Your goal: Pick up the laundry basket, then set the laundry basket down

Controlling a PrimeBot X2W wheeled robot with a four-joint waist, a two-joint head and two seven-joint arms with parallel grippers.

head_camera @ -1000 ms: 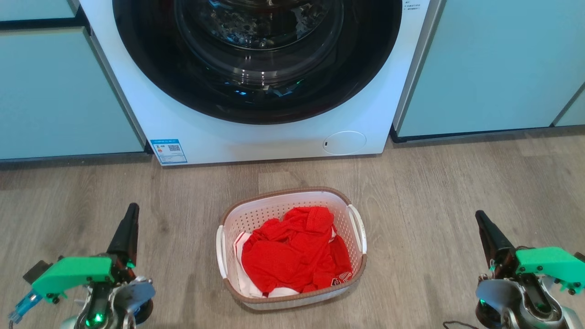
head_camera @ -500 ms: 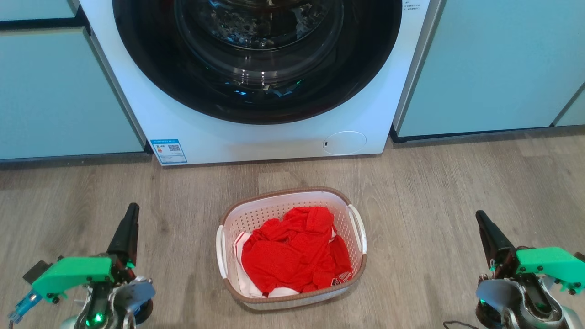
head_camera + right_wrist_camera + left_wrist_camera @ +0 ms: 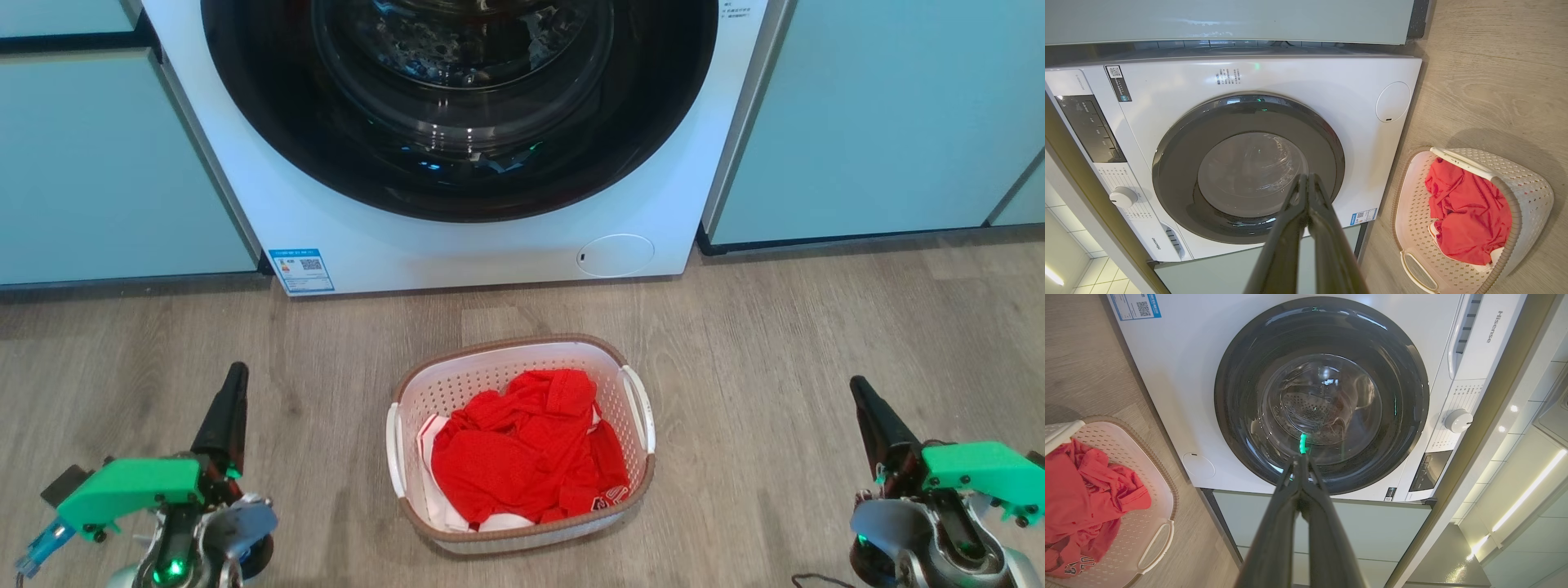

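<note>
Head view: small white perforated plastic laundry basket (image 3: 490, 380), brown-rimmed, holding red clothes (image 3: 522, 457), sits on grey wood floor (image 3: 775, 327) before the white washer (image 3: 490, 237). Left gripper (image 3: 235, 374) and right gripper (image 3: 857, 388) flank it, well apart, fingers (image 3: 224, 416) pressed together; unopened, they'd likely shove the handles (image 3: 643, 408), not grasp.

Laundry basket (image 3: 475, 384) white, perforated, brown woven rim; clothes (image 3: 522, 465) red; washer (image 3: 457, 245) white, black door; floor (image 3: 816, 367) grey woodgrain.

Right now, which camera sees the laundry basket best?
The head view: the laundry basket sits whole in the middle, from above, both handles and the red clothes showing. The left wrist view cuts it off at the edge; the right wrist view shows it sideways in a corner.
</note>
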